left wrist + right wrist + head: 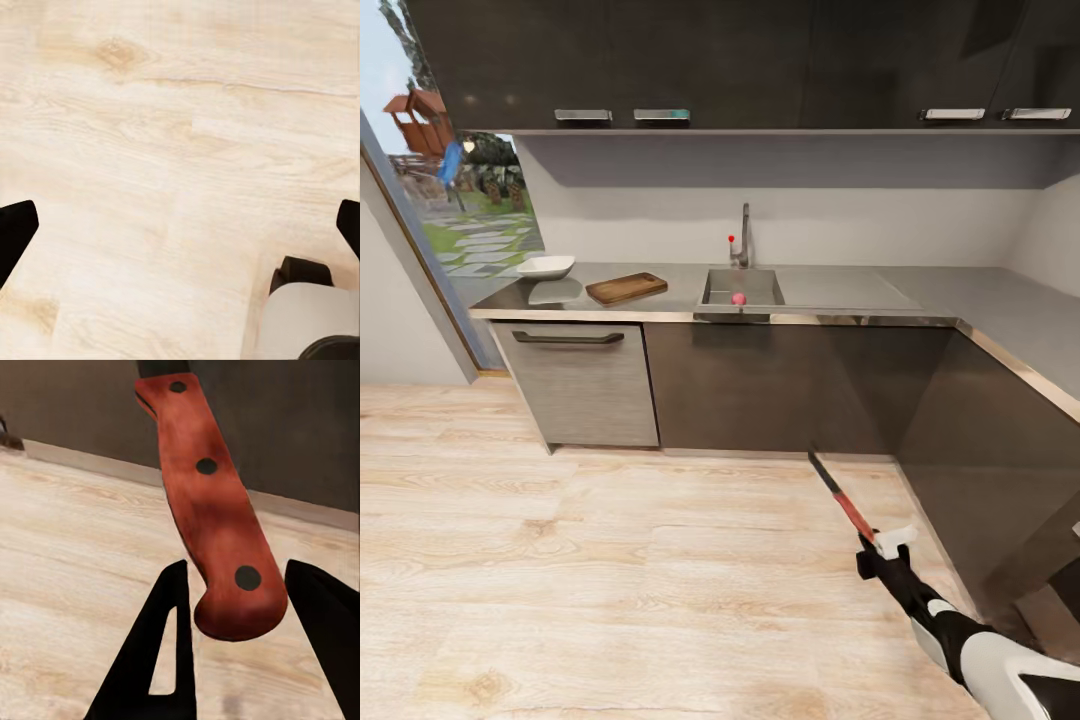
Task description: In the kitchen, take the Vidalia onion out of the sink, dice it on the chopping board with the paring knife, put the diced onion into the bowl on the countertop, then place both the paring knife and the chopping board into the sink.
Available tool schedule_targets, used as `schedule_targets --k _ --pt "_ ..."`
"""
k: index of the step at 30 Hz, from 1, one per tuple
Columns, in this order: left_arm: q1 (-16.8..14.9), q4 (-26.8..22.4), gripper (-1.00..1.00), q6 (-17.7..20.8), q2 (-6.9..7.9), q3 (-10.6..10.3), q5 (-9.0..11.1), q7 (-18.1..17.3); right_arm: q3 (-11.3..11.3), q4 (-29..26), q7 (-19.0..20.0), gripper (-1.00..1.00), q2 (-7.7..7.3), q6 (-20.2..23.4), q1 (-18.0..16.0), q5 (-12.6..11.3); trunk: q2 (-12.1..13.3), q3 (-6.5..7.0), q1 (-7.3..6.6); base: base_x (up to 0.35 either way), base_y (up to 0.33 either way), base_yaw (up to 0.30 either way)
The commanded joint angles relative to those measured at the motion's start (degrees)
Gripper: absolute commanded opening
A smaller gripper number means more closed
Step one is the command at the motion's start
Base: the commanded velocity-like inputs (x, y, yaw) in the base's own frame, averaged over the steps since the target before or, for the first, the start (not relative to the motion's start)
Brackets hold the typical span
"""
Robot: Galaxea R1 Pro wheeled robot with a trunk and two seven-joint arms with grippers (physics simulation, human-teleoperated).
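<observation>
Onion [739, 298] in sink [755, 288], near front wall; tap [742, 236] behind basin. Bowl [546, 267] on countertop [840, 290] far left, looks empty but too far to be sure. Board [626, 288] flat between bowl and sink, bare. Right gripper [874, 546] low over wood floor [610, 560], well short of cabinets [780, 385], fingers [161, 649] closed on knife [214, 510] handle end, blade pointing toward cabinets. Left gripper [180, 225] over floor, fingers [15, 232] spread wide, holding nothing.

Countertop [840, 290] brushed grey steel; chopping board [626, 288] brown wood; paring knife [214, 510] handle red, riveted.
</observation>
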Motion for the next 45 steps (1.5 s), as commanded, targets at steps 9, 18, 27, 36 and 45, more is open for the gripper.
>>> schedule_targets --k 9,18,27,36,45 --pt "-0.38 -13.32 1.00 17.84 -0.17 -0.13 0.24 -0.03 -0.82 0.22 -0.52 -1.00 4.08 -6.01 12.77 0.06 -0.02 -0.03 0.00 0.000 0.000 0.000" --pt "-0.40 -8.97 1.00 11.17 -0.55 -0.69 0.16 -0.20 -0.87 0.22 -7.90 -1.00 8.15 -7.49 17.90 -0.55 -0.02 -0.03 0.00 0.003 0.001 0.000" --pt "-0.40 -6.32 1.00 8.05 -0.78 -0.66 0.04 -0.21 -0.85 0.20 -9.27 -1.00 8.38 -7.41 18.14 -0.54 -0.02 -0.03 0.00 0.239 0.131 0.000" --pt "-0.40 -6.20 1.00 8.02 -0.79 -0.72 -0.02 -0.28 -0.90 0.14 -9.36 -1.00 8.44 -7.41 18.09 -0.54 -0.02 -0.03 0.00 0.271 0.170 0.000" --pt "-0.40 -5.85 1.00 8.01 -0.79 -0.75 -0.17 -0.30 -0.91 0.14 -9.35 -1.00 8.44 -7.41 18.11 -0.54 -0.02 -0.03 0.00 0.125 0.270 0.000"
